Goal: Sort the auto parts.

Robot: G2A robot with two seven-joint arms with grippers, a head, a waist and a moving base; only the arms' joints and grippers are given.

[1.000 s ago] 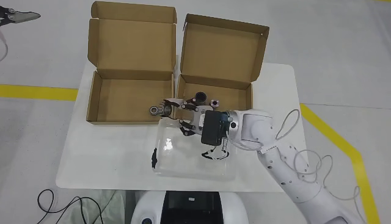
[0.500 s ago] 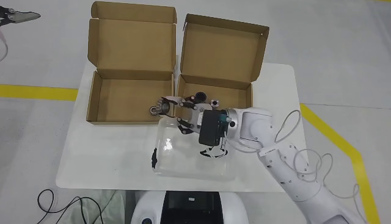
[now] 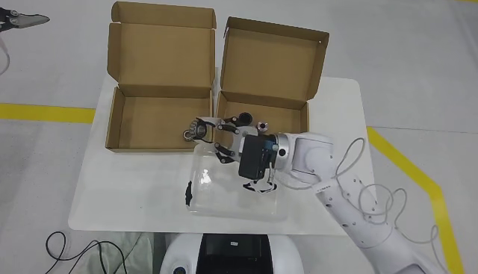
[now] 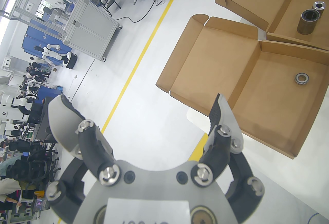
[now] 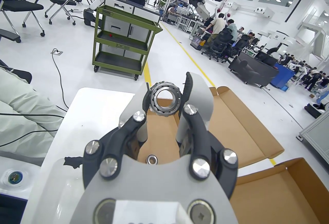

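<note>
Off to the left, out over the floor and well clear of the white desk (image 3: 134,192), you have the left gripper (image 4: 140,104), its jaws spread wide with nothing between them. Next comes the left-hand brown cardboard box (image 3: 153,121), lid open, standing at the desk's back left. A small silver ring-shaped bearing (image 4: 301,79) lies flat on its floor, near the box's right side.

Above that box's right front corner you will find the right gripper (image 5: 165,96). Its jaws are closed narrowly on a silver roller bearing (image 5: 165,101), pinched by its outer rim and held up off the box.

Just in front of the boxes, under the right arm, a clear plastic bin stands on the desk. To the right, touching the first box, stands the right-hand brown cardboard box (image 3: 284,113), also open. It holds a dark metal cylinder (image 3: 244,117), upright, and just beside that a smaller silver metal cylinder (image 3: 261,126).
</note>
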